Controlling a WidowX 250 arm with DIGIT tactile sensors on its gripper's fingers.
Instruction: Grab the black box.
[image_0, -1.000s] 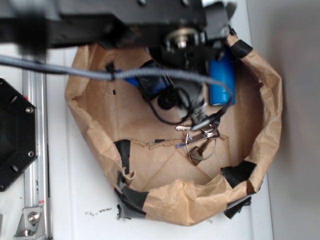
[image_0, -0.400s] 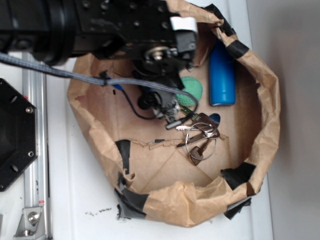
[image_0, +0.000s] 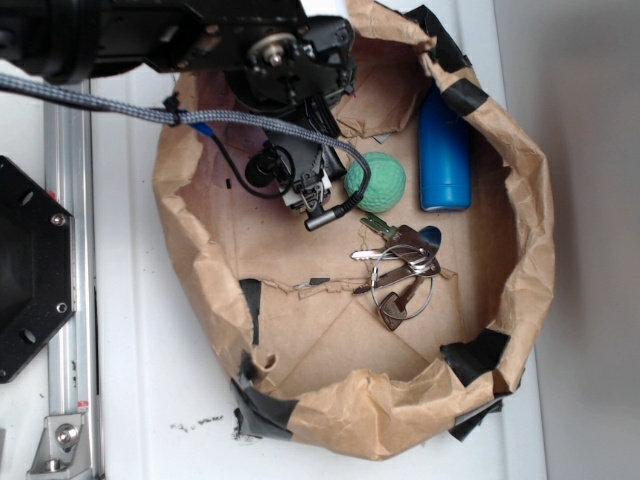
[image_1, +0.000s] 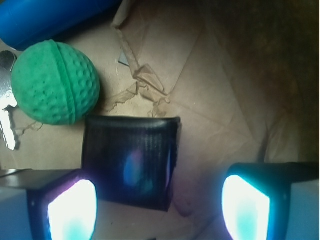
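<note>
Gripper (image_1: 159, 202) spread wide, black box (image_1: 131, 161) between its fingers, nearer the left finger (image_1: 71, 209), untouched, green ball (image_1: 55, 82) just beyond

Support: white tabletop (image_0: 130, 420), flat, seen from above.
On it, centre: brown crumpled-paper tray (image_0: 535, 200) w/ raised rim, patched w/ black tape strips (image_0: 478, 352).
On it, left: silver aluminium rail (image_0: 68, 330) running top to bottom, bracket at near end.
On rail, left edge: large black hexagonal plate (image_0: 25, 270), partly cut off by frame.
On it, near edge: scatter of small black specks (image_0: 195, 425), just beside tray's taped corner.
</note>
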